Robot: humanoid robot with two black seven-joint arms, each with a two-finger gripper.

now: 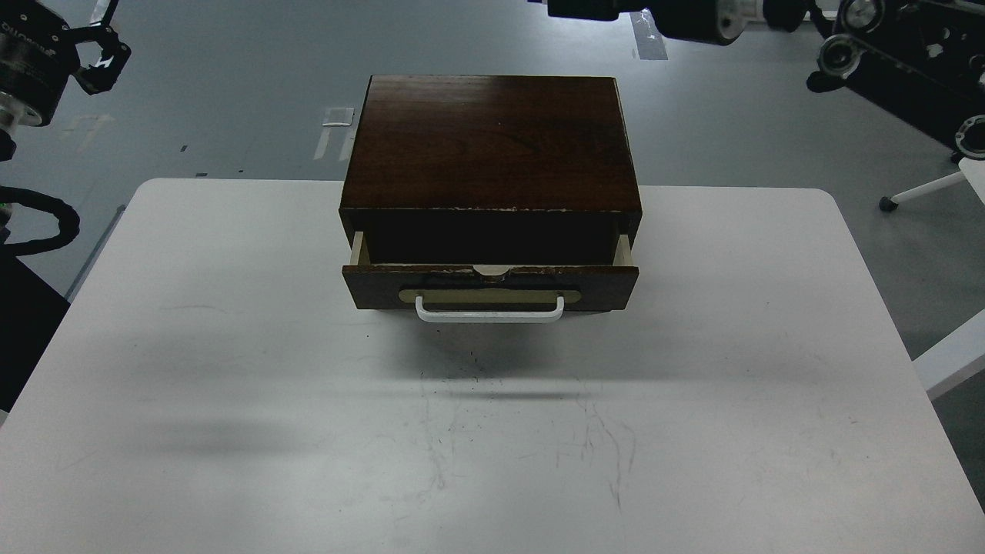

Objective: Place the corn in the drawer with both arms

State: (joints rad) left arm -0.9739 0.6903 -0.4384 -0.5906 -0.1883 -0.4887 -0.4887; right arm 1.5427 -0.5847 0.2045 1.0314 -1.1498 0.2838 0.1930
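Observation:
The dark brown wooden box (492, 138) stands at the back middle of the white table (492, 438). Its drawer (369, 286) is pulled out a little, with the white bar handle (489, 313) facing me. The inside of the drawer is dark, and the corn is hidden. My left gripper (115, 35) is raised at the far top left, off the table, open and empty. Only parts of my right arm (692, 15) show along the top edge. Its gripper is out of view.
Grey floor lies behind the table. A white chair or stand leg (919, 188) is at the right, past the table's edge. A dark shadow lies on the table's left front.

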